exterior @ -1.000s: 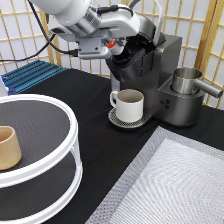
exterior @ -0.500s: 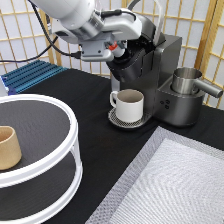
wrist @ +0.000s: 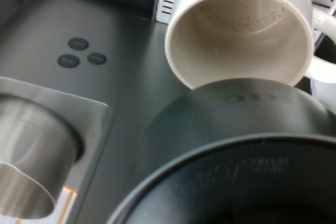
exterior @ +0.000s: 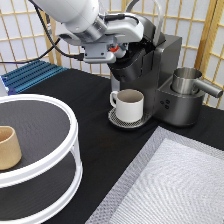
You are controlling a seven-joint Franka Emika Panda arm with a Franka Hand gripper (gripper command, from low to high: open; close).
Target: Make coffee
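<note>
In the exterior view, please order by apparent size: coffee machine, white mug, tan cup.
1. Coffee machine, largest.
2. and 3. White mug and tan cup look alike; the cup is nearer and cut off, so I do not rank them.

mug point(exterior: 130, 104) under coffee machine point(exterior: 165, 80), tan cup point(exterior: 8, 147) on tiered stand point(exterior: 60, 150)

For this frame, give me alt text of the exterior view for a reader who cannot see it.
The robot arm's gripper hangs over the top of the dark coffee machine, above a white mug on the drip tray. A steel pitcher stands on the machine's right part; a tan cup sits on a round white stand at lower left.
</note>
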